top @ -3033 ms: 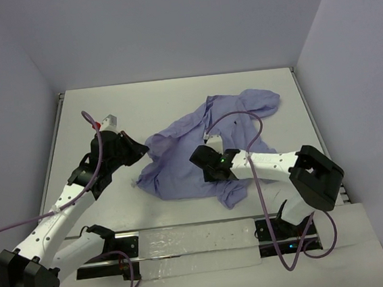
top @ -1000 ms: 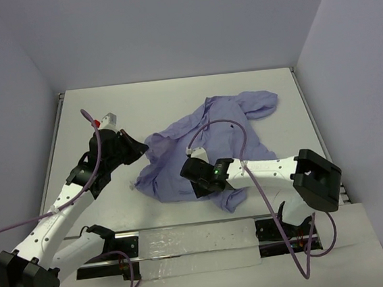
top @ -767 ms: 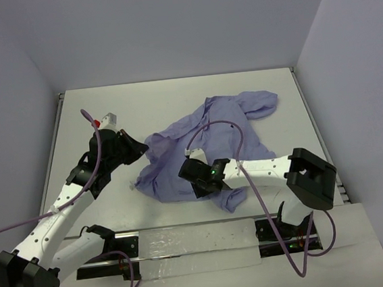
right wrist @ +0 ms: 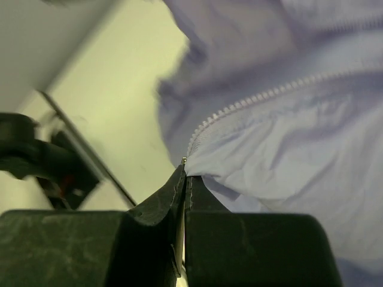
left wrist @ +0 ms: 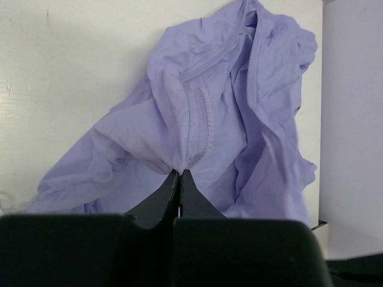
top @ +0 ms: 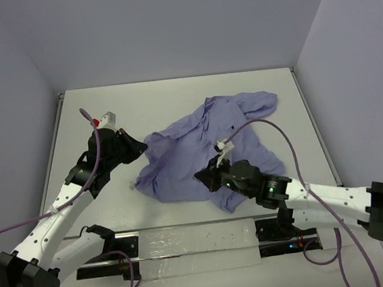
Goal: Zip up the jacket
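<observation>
Top view: jacket (top: 199, 149) is crumpled on the table (top: 140, 104), centre-right, with one sleeve bunched toward the far right. Left arm runs diagonally up from the near-left corner, forearm extended, left gripper (top: 140, 150) at the jacket's left edge. Right arm is stretched low from the near-right, elbow out by the right wall, right gripper (top: 205, 177) at the jacket's near hem. A purple cable (top: 261, 124) arcs over the fabric.

Left wrist: fingers pressed together, pinching a fold of fabric right at the lower end of a zipper (left wrist: 200, 128) row. The rest of the jacket fans out away from the tip, crumpled and partly lifted.

Right wrist: fingers pressed together on the jacket edge where a line of teeth ends. The teeth run up-right from the tip. Background is blurred.
</observation>
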You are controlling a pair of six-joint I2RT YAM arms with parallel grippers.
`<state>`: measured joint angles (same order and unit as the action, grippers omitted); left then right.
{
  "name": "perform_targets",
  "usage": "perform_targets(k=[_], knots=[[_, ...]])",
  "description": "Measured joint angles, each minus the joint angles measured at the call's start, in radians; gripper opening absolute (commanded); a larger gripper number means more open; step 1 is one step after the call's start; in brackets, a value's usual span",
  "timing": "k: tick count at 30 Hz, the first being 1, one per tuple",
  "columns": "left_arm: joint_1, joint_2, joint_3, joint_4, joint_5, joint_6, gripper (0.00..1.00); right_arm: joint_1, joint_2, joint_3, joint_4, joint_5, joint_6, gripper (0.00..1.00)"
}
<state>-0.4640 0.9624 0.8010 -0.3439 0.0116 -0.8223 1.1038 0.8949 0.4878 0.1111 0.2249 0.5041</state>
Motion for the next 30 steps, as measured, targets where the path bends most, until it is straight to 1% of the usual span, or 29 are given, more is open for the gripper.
perform_targets(k=[2,5,14,23,27,30], knots=[[0.001,-0.002,0.003,0.002,0.000,0.000,0.00,0.000,-0.073,-0.031,0.094,-0.008,-0.047,0.00],[0.001,-0.003,0.003,0.004,0.005,-0.004,0.00,-0.002,-0.112,-0.066,0.198,-0.015,-0.123,0.00],[0.001,0.000,0.003,0.012,0.030,-0.010,0.00,-0.002,-0.093,-0.168,0.385,-0.054,-0.250,0.00],[0.001,-0.001,-0.007,0.051,0.077,-0.016,0.00,-0.002,-0.045,-0.187,0.523,-0.083,-0.290,0.00],[0.001,-0.041,-0.078,0.148,0.143,-0.025,0.00,-0.009,-0.030,-0.187,0.555,-0.086,-0.276,0.00],[0.001,-0.092,-0.133,0.210,0.184,-0.037,0.00,-0.048,-0.026,-0.186,0.585,-0.124,-0.226,0.00]])
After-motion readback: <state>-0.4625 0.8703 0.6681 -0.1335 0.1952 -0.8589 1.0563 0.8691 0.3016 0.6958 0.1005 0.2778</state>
